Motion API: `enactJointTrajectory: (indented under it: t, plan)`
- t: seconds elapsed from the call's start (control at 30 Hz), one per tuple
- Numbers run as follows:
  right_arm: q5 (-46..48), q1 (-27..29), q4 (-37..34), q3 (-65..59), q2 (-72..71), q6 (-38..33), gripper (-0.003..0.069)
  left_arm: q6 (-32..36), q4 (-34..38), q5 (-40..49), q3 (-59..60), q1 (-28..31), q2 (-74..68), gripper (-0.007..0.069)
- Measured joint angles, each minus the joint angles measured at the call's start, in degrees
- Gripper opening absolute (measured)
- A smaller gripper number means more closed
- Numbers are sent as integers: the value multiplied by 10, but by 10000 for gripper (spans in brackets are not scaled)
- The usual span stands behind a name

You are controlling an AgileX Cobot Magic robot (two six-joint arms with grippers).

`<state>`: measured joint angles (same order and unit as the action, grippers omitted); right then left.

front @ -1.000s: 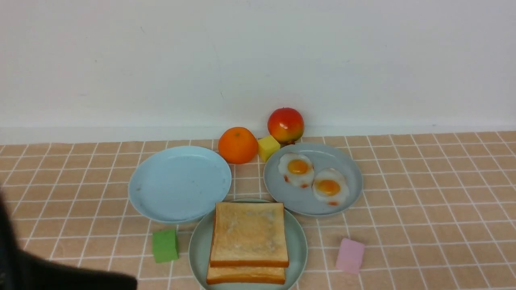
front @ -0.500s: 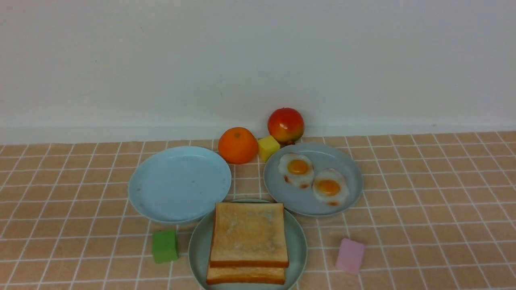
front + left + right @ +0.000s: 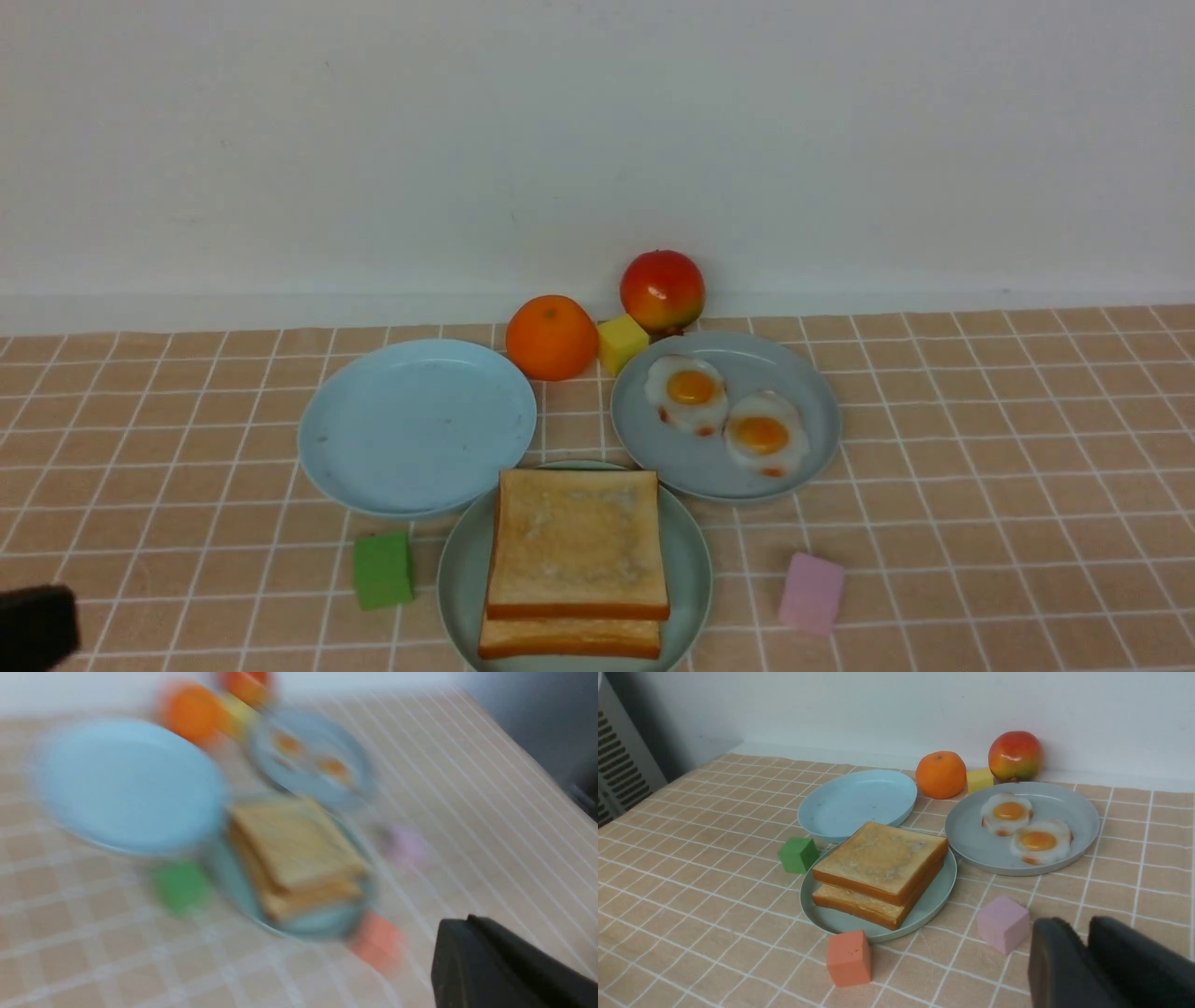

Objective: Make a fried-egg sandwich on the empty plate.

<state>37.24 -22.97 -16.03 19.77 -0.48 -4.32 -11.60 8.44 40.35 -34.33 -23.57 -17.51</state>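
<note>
Two toast slices lie stacked, slightly offset, on the green plate, at the near centre of the tabletop. Behind and to its right, a fried egg and a second egg rest on the grey plate. Your right hand has its fingers close together and holds nothing. Your left hand is only partly visible, but it is shut.

Golden toast, mint plate, peach-checked cloth

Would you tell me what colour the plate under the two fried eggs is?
The plate is grey-blue; right wrist view shows it best.
</note>
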Motion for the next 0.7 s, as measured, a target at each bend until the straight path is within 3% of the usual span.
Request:
enactJointTrajectory:
  t: [0.17, 0.37, 0.53, 0.7]
  plan:
    - [0, 0, 0, 0, 0, 0, 129, -55, -84, -96, 127, 116, 104, -13]
    - [0, 0, 0, 0, 0, 0, 135, -6, -118, -144, 268, 213, 181, -13]
    - [0, 0, 1, 0, 0, 0, 139, 17, -120, -146, 350, 223, 182, -13]
    - [0, 0, 2, 0, 0, 0, 147, 19, -120, -166, 357, 223, 182, -13]
